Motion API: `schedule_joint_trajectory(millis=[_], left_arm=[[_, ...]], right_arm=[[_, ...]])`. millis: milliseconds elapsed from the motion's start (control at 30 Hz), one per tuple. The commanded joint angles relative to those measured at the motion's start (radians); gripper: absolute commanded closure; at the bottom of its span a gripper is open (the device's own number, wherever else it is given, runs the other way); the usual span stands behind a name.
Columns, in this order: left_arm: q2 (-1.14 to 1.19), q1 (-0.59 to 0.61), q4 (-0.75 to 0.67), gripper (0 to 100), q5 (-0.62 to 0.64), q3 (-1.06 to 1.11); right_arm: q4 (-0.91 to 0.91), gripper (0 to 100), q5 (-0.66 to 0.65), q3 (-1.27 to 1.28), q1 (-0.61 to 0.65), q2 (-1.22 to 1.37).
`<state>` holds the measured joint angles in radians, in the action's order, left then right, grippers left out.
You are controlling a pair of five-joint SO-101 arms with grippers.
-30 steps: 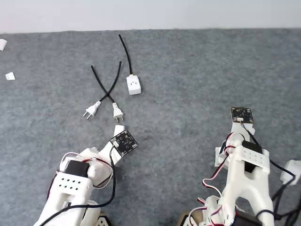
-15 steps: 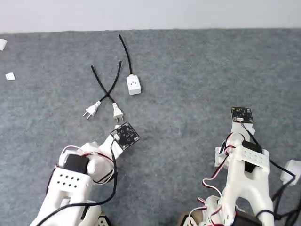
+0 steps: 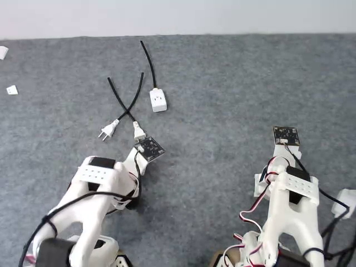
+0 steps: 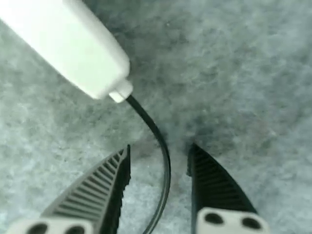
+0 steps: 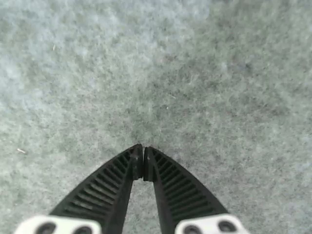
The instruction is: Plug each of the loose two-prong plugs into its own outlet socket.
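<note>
— How is the left gripper (image 4: 160,148) standing?

— It is hanging with its fingers (image 4: 109,187) spread apart, gripping nothing. A black cable (image 4: 165,180) is running between them without touching either one, over the grey carpet (image 4: 253,73).

— Where is that cable ending?

— It is entering a white outlet socket body (image 4: 73,48), which is lying just beyond the fingertips with its cable end turned toward the gripper.

— And the right gripper (image 5: 143,148)?

— Its fingers are pressing together tip to tip, holding nothing, above the carpet.

— What is the high view adding to that?

— The layout. The left arm (image 3: 94,183) is leaning over the carpet, with its wrist sitting just beside the prong end of the right plug (image 3: 138,132). The right arm (image 3: 289,189) is standing well apart from both plugs.

— Which way are the plugs pointing?

— The right plug is lying with its prongs toward the arms and slightly right, its long axis running away to the far left. The left plug (image 3: 108,131) is lying just beside it with its prongs pointing near and left, and its cable is heading far and right. The two cables are crossing just beyond the plugs.

— And the other socket?

— The other outlet socket (image 3: 158,100) is lying farther on, to the right of that crossing and apart from both plugs. Its long axis is pointing away from the arms, and its own cable is leading on toward the carpet's far edge.
</note>
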<state>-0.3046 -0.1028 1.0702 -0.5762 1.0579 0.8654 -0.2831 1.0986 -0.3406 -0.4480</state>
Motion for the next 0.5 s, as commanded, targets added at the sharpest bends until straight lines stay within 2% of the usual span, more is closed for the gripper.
schedule_joint_trajectory(millis=[0, 67, 200, 367, 467], left_arm=[[0.048, -0.005, -0.017, 91, -0.003, -0.041], [0.051, -0.028, -0.011, 98, -0.003, -0.039], [0.049, -0.084, 0.094, 99, 0.014, -0.073], [0.051, -0.106, 0.29, 99, 0.226, -0.285], [0.051, -0.112, 0.404, 99, 0.292, -0.421]], right_arm=[[-0.007, 98.8, -0.012, -0.06, 0.012, 0.001], [-0.008, 98.8, -0.012, -0.06, 0.012, 0.001], [-0.012, 98.8, -0.012, -0.06, 0.012, 0.001], [-0.012, 98.8, -0.012, -0.06, 0.012, 0.001], [-0.012, 98.8, -0.012, -0.06, 0.012, 0.001]])
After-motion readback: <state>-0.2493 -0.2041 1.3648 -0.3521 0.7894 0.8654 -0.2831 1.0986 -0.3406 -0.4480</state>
